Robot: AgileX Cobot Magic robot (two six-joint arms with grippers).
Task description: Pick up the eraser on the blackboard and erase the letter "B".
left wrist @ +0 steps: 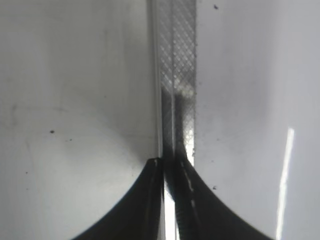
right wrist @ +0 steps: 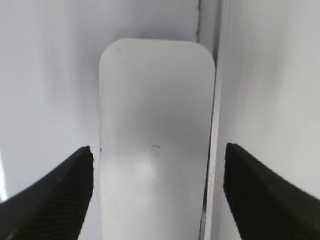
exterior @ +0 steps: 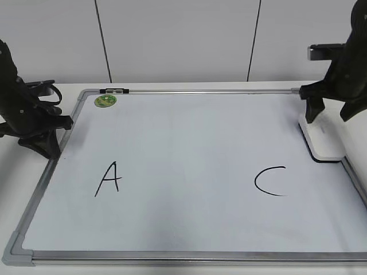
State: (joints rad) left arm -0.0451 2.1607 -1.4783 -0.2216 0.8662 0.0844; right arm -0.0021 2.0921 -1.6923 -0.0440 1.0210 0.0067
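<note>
Both of my tools flank the blackboard (exterior: 189, 172), which lies flat on a white bench (exterior: 355, 129) before a pale panelled wall. Right tool (exterior: 328, 109): jaws spread wide, hovering over the white eraser (exterior: 321, 136) at the board's right edge, not touching it. Left tool (exterior: 40, 129): jaws pressed together, at the board's left frame. On the board are a black "A" (exterior: 109, 179) and "C" (exterior: 269, 181); no "B" shows.

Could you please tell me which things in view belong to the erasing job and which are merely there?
Belonging to the job:
- eraser, lying at the board's right edge
- blackboard; no "B" shows on it
- right gripper, open astride the eraser

Merely there:
- letter "A"
- letter "C"
- green sticker
- left gripper, shut at the left frame
</note>
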